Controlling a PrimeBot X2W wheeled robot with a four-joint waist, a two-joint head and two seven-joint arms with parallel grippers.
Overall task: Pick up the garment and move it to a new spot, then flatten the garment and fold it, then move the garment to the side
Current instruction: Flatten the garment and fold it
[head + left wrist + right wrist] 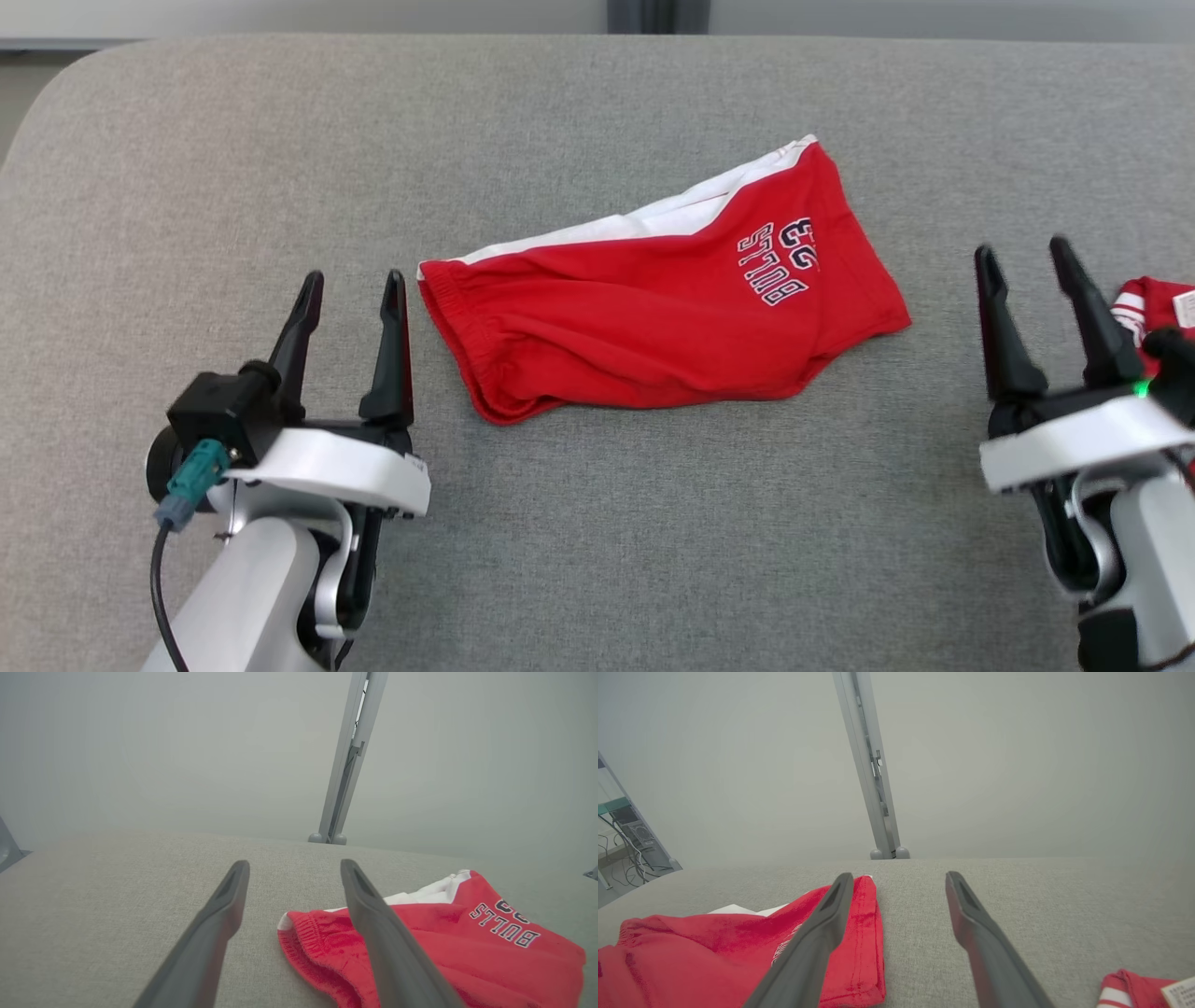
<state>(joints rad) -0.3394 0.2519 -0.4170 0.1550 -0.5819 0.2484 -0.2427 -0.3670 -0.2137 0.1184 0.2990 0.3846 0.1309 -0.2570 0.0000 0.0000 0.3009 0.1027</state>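
1. Currently, a pair of red shorts (653,299) with a white side panel lies near the middle of the grey cloth-covered tabletop (597,523), well clear of its near and far edges.
2. The shorts lie flat and slanted. The waistband end points toward the left edge, and the leg hem sits further right and closer to the far edge.
3. Dark "BULLS" lettering and a number sit near the hem end, upside down in the head view.
4. The left tool (355,277) is just left of the waistband, its two dark fingers spread apart with nothing between them. It does not touch the cloth.
5. In the left wrist view the waistband lies behind the right-hand finger (392,952), and bare tabletop shows in the gap.
6. The right tool (1022,247) is off the hem end of the shorts, toward the right edge. It is also spread wide and empty.
7. A second red piece of clothing (1153,303) with white stripes and a label lies at the right edge, just beside the right tool.
8. A grey post (871,765) rises beyond the far edge.
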